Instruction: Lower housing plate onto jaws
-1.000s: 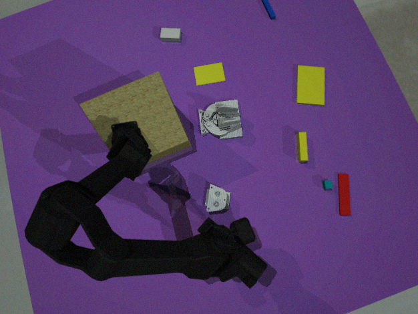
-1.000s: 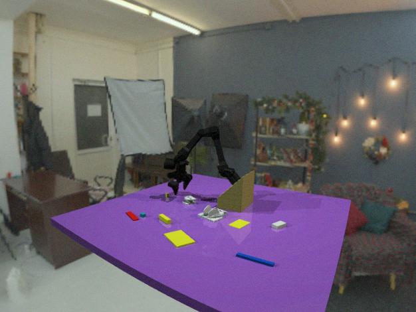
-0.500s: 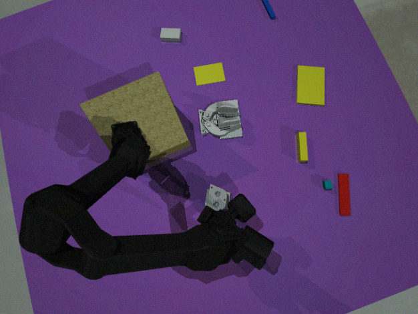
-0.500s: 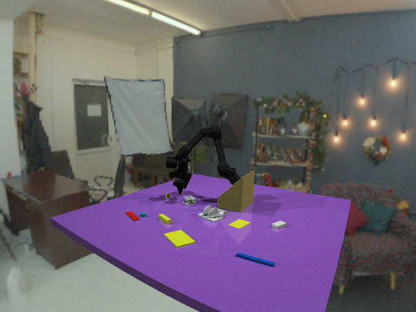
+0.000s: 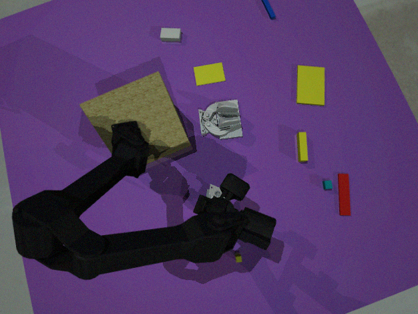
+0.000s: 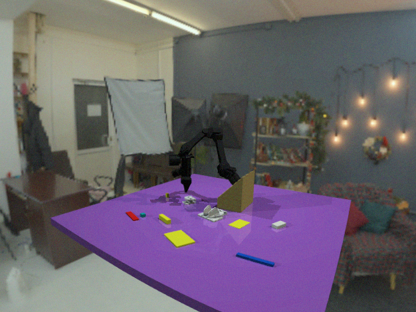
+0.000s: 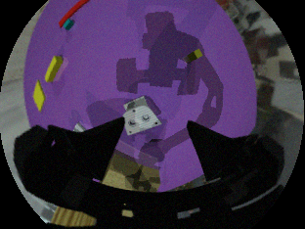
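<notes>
Housing plate [image 5: 213, 191] [image 6: 189, 200] [image 7: 142, 117] lies below the open gripper [image 5: 232, 206] [image 6: 186, 191] [image 7: 156, 121], apparently unmarked.

Blue bar [image 5: 269, 9] cut off above, top view

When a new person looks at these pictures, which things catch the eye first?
The bright purple table comes first, with the black robot arm bent over it, its open gripper hanging above the surface. Next is the big tan wedge near the arm's base, much bulkier than the flat yellow pieces around it. Behind the table, glowing bulbs hang on the dark wall.
</notes>
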`<state>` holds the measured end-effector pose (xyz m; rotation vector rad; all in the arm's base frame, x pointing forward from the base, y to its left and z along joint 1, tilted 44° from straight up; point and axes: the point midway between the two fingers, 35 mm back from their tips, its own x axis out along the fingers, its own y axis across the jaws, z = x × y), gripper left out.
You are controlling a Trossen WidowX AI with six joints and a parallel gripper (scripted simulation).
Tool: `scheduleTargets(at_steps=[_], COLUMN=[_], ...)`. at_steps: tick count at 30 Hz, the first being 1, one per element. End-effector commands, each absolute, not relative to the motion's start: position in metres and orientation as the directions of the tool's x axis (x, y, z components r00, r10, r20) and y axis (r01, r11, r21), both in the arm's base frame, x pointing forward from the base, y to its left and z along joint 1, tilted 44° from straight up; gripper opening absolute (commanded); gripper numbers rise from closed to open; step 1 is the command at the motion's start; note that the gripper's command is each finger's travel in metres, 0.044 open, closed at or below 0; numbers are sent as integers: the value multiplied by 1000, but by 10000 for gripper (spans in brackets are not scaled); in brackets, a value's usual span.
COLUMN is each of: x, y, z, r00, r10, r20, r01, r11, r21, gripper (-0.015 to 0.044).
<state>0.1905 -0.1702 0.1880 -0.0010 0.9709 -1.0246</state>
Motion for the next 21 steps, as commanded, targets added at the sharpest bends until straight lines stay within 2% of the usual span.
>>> scheduleTargets(at_steps=[1, 15, 21], x=[189, 183, 183], y=[-159, -127, -125], z=[186, 180, 180], r00=[165, 186, 186], r10=[-708, -678, -677], r20=[-687, -711, -712], r01=[642, 372, 358], r11=[605, 718, 721], r21=[-470, -588, -593], gripper=[440, 440, 440])
